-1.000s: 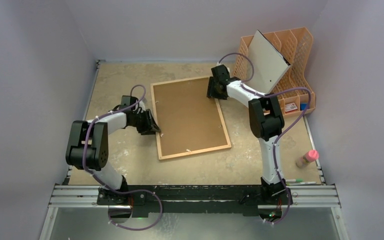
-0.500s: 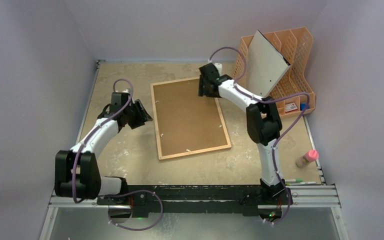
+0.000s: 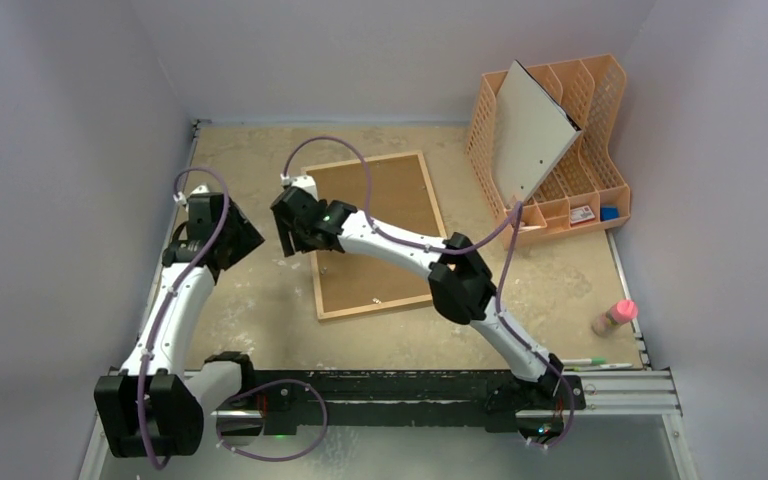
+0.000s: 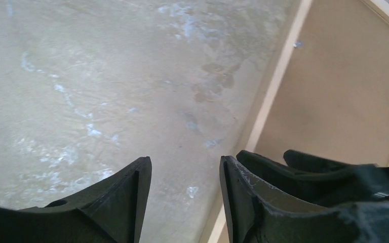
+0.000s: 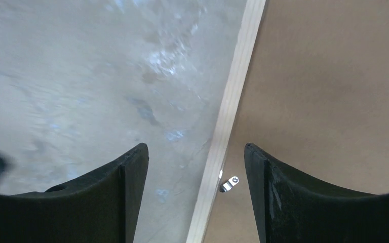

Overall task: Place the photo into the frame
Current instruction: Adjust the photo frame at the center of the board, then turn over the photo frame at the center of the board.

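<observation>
The frame (image 3: 390,304) lies face down on the table, a thin light-wood rail around a brown hardboard backing (image 3: 400,200). The photo is hidden from every view. My right gripper (image 3: 292,240) hovers over the frame's left edge. In the right wrist view it (image 5: 195,149) stands open astride the rail (image 5: 230,116), above a small metal tab (image 5: 229,184). My left gripper (image 3: 245,240) hangs open over bare table just left of the frame. In the left wrist view it (image 4: 185,162) holds nothing, with the rail (image 4: 278,81) to its right and the right gripper's fingers (image 4: 309,167) close by.
An orange lattice organizer (image 3: 585,90) stands at the back right with a white-grey board (image 3: 532,130) leaning in it. A pink-capped bottle (image 3: 615,317) and pens (image 3: 595,363) lie near the right front edge. Walls enclose the table on three sides.
My right gripper swept from the frame's far right corner across to its left edge. My left gripper pulled back left off that edge and opened wider.
</observation>
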